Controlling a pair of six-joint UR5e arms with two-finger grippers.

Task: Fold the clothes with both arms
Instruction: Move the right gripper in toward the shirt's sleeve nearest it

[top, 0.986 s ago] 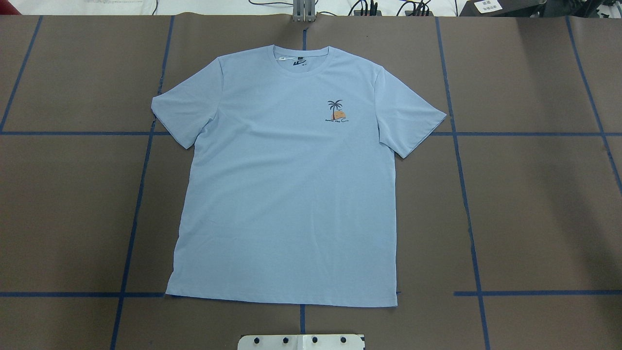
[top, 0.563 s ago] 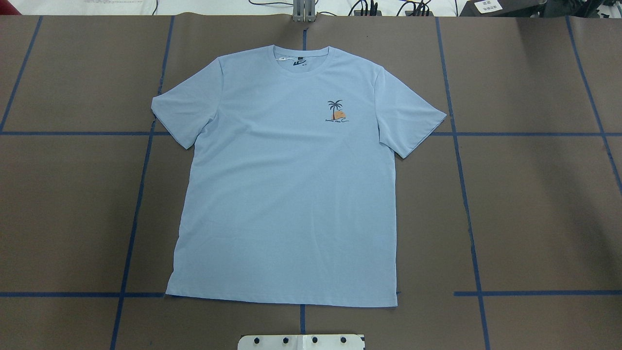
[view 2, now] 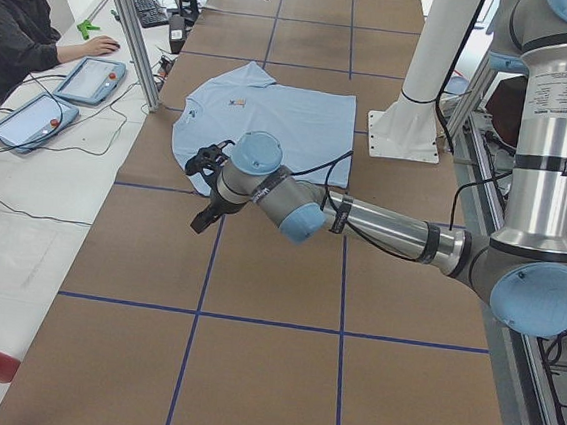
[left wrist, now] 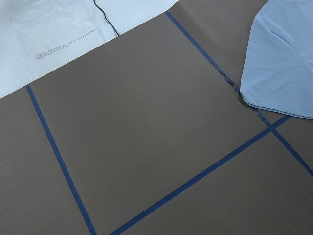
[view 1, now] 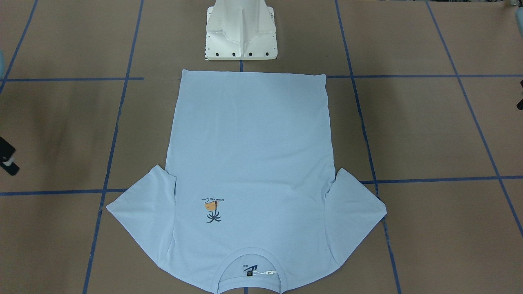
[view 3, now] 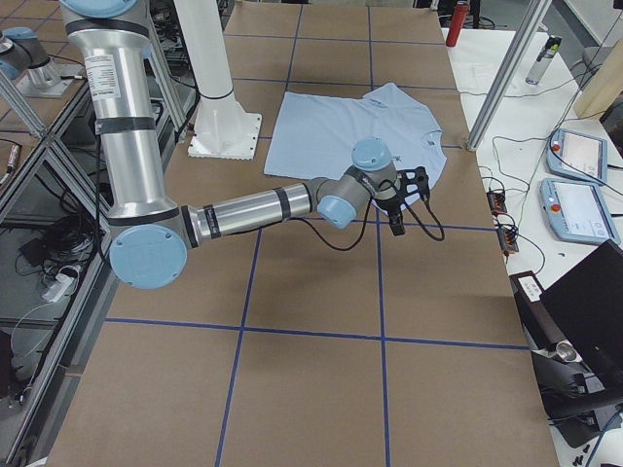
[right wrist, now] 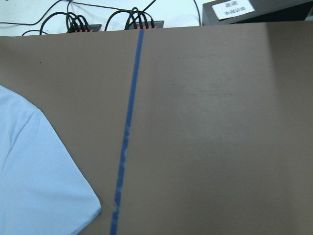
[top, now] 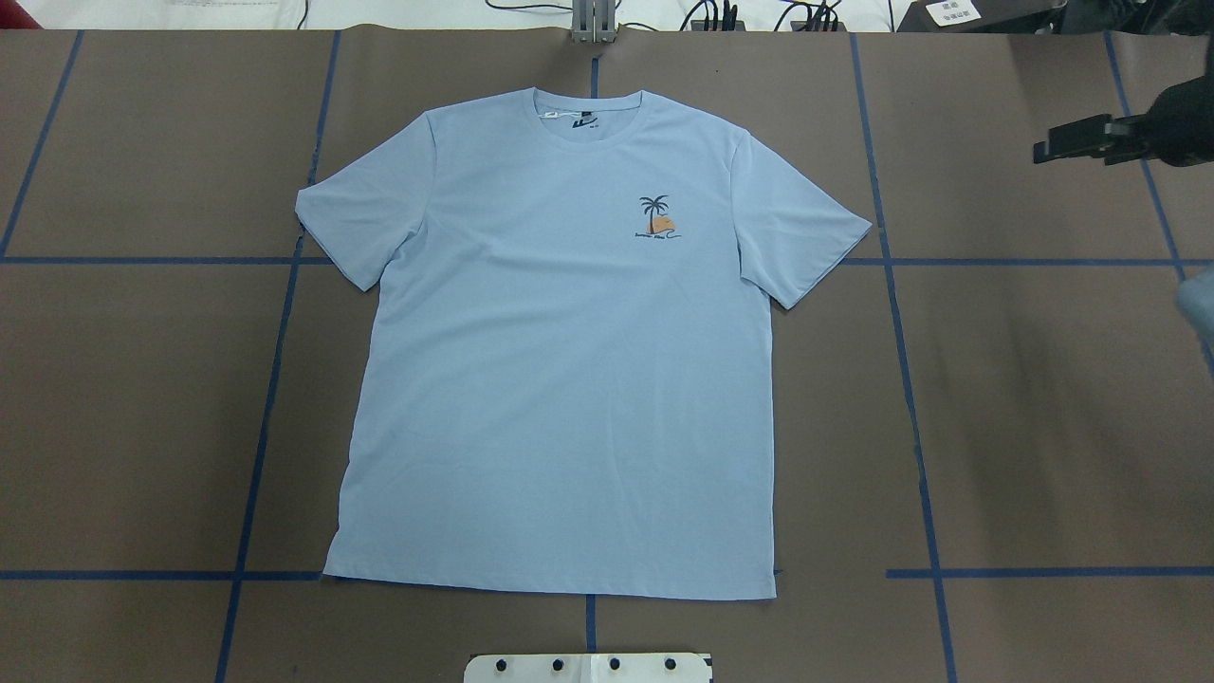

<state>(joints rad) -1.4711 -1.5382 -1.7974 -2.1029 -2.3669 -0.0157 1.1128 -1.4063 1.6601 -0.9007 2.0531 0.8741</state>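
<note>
The pale blue T-shirt (top: pixel 569 379) lies flat and face up in the middle of the brown table, collar at the far edge and palm-tree print (top: pixel 656 218) on the chest. It also shows in the front view (view 1: pixel 249 143). My right gripper (top: pixel 1043 150) hangs at the far right, well clear of the right sleeve, and its fingers look apart and empty. It shows at the front view's left edge (view 1: pixel 7 159). My left gripper (view 2: pixel 201 200) hovers left of the left sleeve. Only a sliver shows in the front view (view 1: pixel 520 100), but it is open.
The white pedestal base (view 1: pixel 241 36) stands just in front of the shirt's hem. Blue tape lines (top: pixel 910 379) cross the brown table cover. Cables and plugs (top: pixel 721 14) lie along the far edge. An operator (view 2: pixel 21 16) sits by tablets beyond the far side.
My right gripper has come into the overhead view at the top right, where there was only bare table before. The T-shirt has not moved.
</note>
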